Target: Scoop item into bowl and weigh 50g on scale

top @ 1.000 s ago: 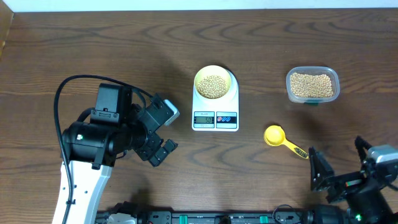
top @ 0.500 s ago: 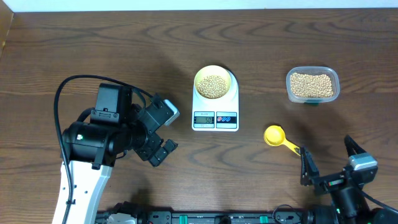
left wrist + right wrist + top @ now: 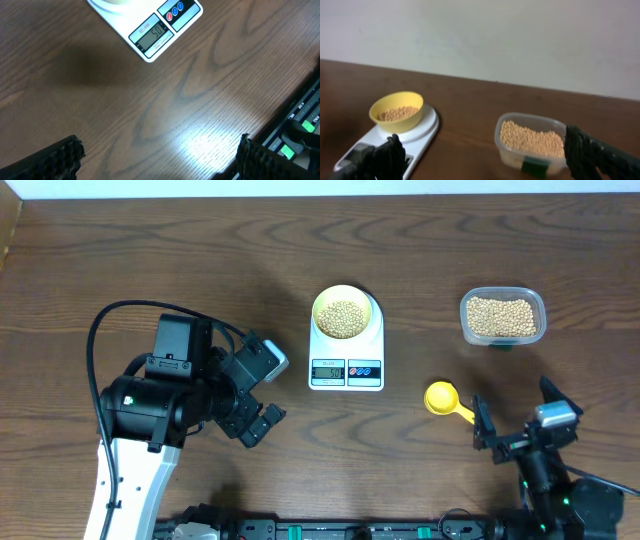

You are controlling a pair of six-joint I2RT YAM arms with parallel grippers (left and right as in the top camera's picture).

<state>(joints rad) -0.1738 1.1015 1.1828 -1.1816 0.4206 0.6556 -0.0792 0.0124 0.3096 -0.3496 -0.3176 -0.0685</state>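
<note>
The pale yellow bowl (image 3: pixel 346 315) holds beige beans (image 3: pixel 346 319) and stands on the white scale (image 3: pixel 346 365); both also show in the right wrist view, bowl (image 3: pixel 397 111) on scale (image 3: pixel 417 134). The scale's display (image 3: pixel 152 35) reads 50. A clear container (image 3: pixel 502 317) at the right holds more beans (image 3: pixel 532 139). The yellow scoop (image 3: pixel 447 401) lies on the table, free. My left gripper (image 3: pixel 252 423) is open and empty left of the scale. My right gripper (image 3: pixel 515 429) is open and empty, raised above the table, just right of the scoop.
The brown wooden table (image 3: pixel 150 260) stretches to the back and left. A black cable (image 3: pixel 110 330) loops over the left arm. A rail with green-lit electronics (image 3: pixel 330 530) runs along the front edge.
My right gripper has moved left and a bit away from the front edge, closer to the scoop's handle. The left arm, scale, bowl and scoop have not moved.
</note>
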